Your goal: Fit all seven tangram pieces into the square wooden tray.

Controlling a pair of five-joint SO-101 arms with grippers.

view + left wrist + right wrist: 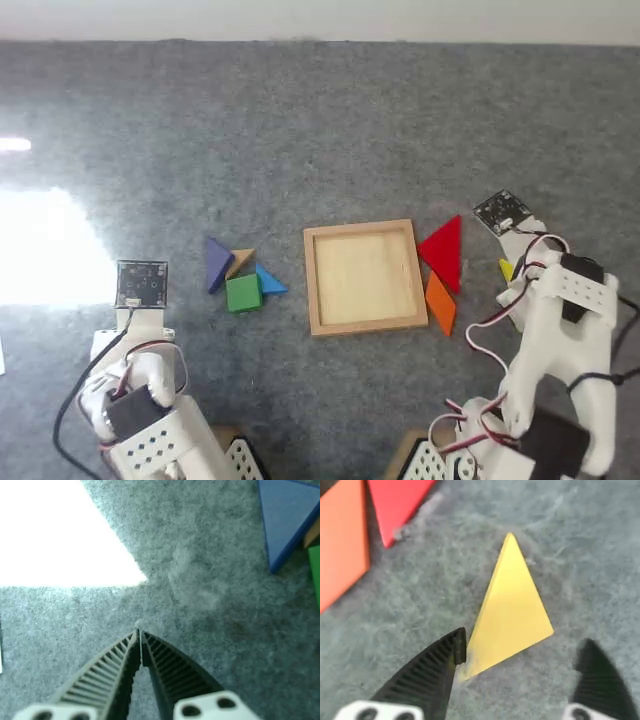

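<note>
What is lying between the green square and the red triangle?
In the high view, between the green square and the red triangle lie a light-blue triangle and then the wooden tray.

a: what's lying on the grey, felt-like surface (330, 120)?
b: a square wooden tray (311, 285) near the middle. just beside its right side, a red triangle (446, 252) and an orange piece (439, 302), close together. a yellow triangle (506, 269) sits farther toward the right edge.
a: and toward the left edge?
b: a cluster: dark blue triangle (216, 264), brown piece (241, 262), green square (243, 293), light blue triangle (269, 283), packed together, apart from the tray.
</note>
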